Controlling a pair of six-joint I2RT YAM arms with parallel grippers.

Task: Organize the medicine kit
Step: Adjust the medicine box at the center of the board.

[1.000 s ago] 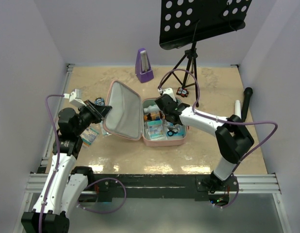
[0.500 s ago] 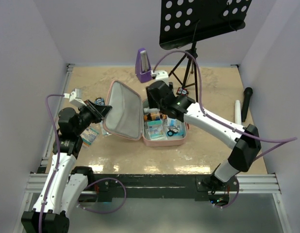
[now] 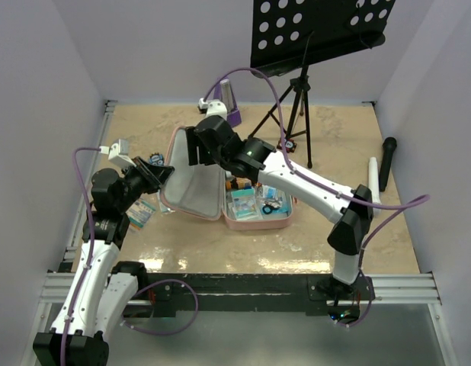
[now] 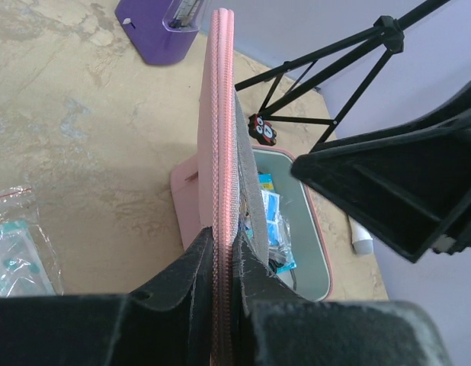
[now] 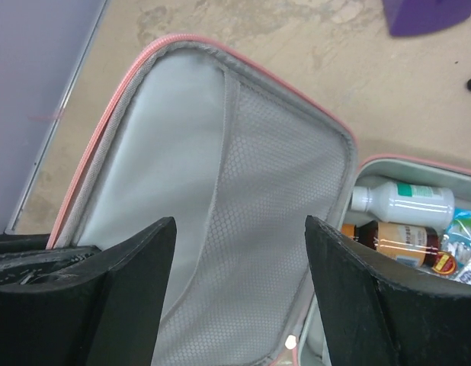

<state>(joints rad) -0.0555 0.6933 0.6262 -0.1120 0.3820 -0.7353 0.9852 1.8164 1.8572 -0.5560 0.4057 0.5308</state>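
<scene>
Med kit point(image 3: 254, 223): mid-counter point(image 3: 338, 133), open, base flat w/ bottles point(image 5: 403, 204) + packets point(image 3: 243, 204) inside. Lid point(image 3: 191, 191) raised. L claw point(image 3: 163, 174) clenched on lid's pink zip edge. R claw point(image 3: 193, 146) released, jaws wide, facing lid's grey mesh lining. Purple metronome point(image 3: 232, 97) behind kit.

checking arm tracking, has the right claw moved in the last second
Yes: the right claw swung left, from over the case tray to over its open lid.

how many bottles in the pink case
2: a white bottle and an amber bottle, lying side by side in the base of the medicine kit, beside its raised lid. Others may be hidden.
</scene>
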